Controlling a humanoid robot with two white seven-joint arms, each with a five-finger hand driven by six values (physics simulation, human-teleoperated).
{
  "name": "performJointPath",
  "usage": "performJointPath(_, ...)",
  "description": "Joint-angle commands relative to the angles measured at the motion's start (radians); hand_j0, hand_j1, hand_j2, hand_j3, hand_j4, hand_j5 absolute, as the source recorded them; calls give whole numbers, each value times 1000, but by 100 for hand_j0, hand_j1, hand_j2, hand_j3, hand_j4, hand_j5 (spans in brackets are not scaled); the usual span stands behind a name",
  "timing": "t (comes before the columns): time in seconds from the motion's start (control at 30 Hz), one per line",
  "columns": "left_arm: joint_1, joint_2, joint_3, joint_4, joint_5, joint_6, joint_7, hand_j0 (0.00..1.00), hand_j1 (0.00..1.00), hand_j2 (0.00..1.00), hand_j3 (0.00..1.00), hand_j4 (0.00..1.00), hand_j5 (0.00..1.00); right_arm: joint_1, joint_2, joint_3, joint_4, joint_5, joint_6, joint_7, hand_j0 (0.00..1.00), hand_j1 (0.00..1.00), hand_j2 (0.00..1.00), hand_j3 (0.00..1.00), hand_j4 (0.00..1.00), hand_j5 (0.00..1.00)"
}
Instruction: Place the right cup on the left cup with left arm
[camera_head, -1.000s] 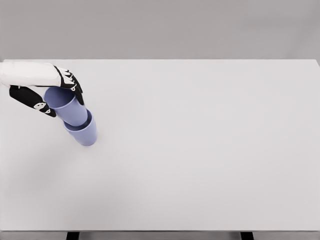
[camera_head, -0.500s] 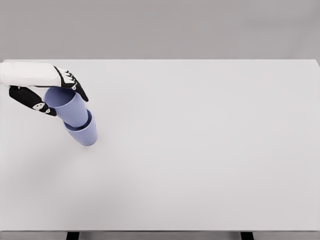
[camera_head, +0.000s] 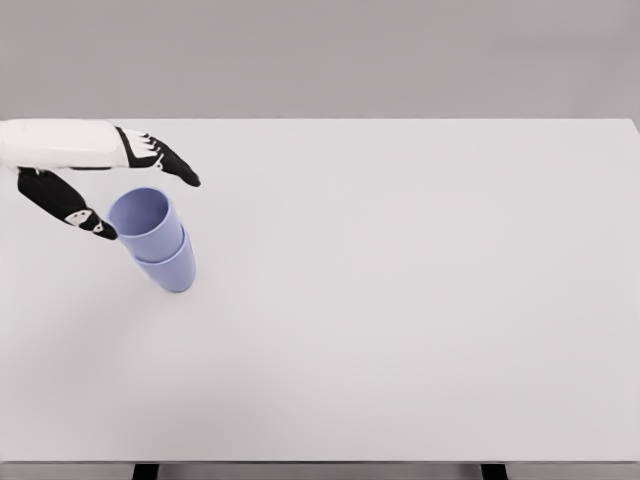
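Left hand (camera_head: 105, 185) is hovering at the table's (camera_head: 420, 300) far-left side, arm coming in level from the left edge. Fingers (camera_head: 170, 163) are stretching out straight and thumb (camera_head: 70, 205) is splaying down and away, so the hand is wide open and gripping nothing.

Top cup (camera_head: 147, 223) is sitting nested inside the bottom cup (camera_head: 170, 268), both the same lilac-blue, mouths facing up and toward the camera. Only the lower cup's rim band and lower wall are showing below the upper one (the seam between them is reading as a thin darker line). The stack is appearing to lean up and left, though the camera angle may account for that.

Why it is sitting so: nesting is letting the lower cup's wall steady the upper one, so the stack is standing without any support. The spread fingers fit a hand giving the cup room.

Relative position: the top cup's rim is lying just below the fingers and just right of the thumb tip, inside the open span of the hand. Thumb tip is looking very near the rim; contact cannot be told from this view. Fingers are passing above, apart from the cup.

Judgement: placement is looking done. Right arm is not showing.
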Motion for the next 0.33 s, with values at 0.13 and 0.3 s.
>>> performJointPath(0.13, -42, 22, 27, -125, 231, 3, 0, 100, 100, 100, 100, 100, 100, 0, 0, 0, 0, 1, 0, 0, 100, 100, 100, 100, 100, 100)
performJointPath(0.3, -10, -101, 36, -126, 249, 3, 0, 100, 100, 100, 100, 100, 100, 0, 0, 0, 0, 1, 0, 0, 100, 100, 100, 100, 100, 100)
